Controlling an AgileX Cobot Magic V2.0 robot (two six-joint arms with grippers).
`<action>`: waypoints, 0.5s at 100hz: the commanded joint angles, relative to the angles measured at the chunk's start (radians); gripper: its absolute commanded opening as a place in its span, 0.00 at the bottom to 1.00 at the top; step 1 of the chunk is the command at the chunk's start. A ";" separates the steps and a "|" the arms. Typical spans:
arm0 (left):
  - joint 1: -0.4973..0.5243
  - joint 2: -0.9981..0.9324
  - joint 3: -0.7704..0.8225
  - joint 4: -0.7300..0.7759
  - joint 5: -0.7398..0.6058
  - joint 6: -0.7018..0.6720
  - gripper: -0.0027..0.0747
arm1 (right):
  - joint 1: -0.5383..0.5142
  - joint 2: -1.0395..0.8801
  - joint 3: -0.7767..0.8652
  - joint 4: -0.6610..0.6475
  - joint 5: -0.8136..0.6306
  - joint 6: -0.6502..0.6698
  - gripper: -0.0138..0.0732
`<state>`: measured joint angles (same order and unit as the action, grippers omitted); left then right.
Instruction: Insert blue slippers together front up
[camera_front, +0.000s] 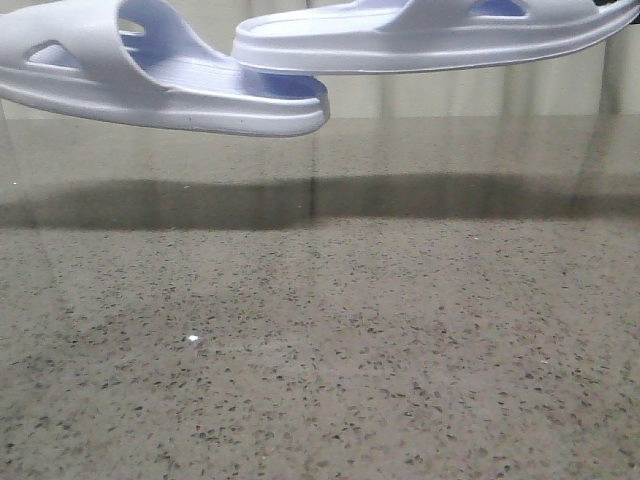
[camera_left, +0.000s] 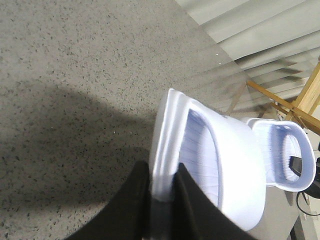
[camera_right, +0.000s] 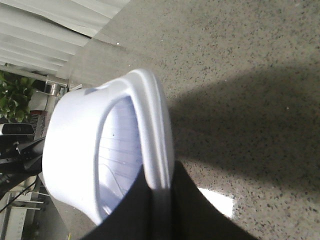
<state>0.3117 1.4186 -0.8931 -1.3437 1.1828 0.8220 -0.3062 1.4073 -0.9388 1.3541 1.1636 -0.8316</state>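
Both pale blue slippers hang in the air above the table. In the front view the left slipper (camera_front: 150, 85) is at upper left and the right slipper (camera_front: 430, 40) at upper right; the right one's end overlaps above the left one's end. My left gripper (camera_left: 162, 172) is shut on the sole edge of the left slipper (camera_left: 210, 150); the other slipper (camera_left: 285, 155) shows beyond it. My right gripper (camera_right: 159, 182) is shut on the sole edge of the right slipper (camera_right: 100, 145). Only a bit of my right gripper shows in the front view, at the top right corner.
A speckled grey stone table (camera_front: 320, 350) lies below, with the slippers' dark shadow across it. White slatted blinds (camera_left: 260, 30) and a wooden frame (camera_left: 300, 100) stand behind. A green plant (camera_right: 15, 95) and cables sit off the table's side.
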 joint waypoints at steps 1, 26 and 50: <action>0.003 -0.032 -0.009 -0.086 0.085 -0.010 0.05 | 0.011 -0.005 -0.030 0.093 0.042 -0.033 0.04; 0.003 -0.032 -0.002 -0.100 0.085 -0.017 0.06 | 0.055 0.059 -0.030 0.107 0.042 -0.056 0.04; -0.003 -0.032 -0.002 -0.111 0.085 -0.036 0.05 | 0.130 0.127 -0.030 0.155 0.026 -0.085 0.04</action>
<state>0.3117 1.4186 -0.8708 -1.3629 1.1828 0.8010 -0.1999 1.5422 -0.9388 1.4154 1.1573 -0.8843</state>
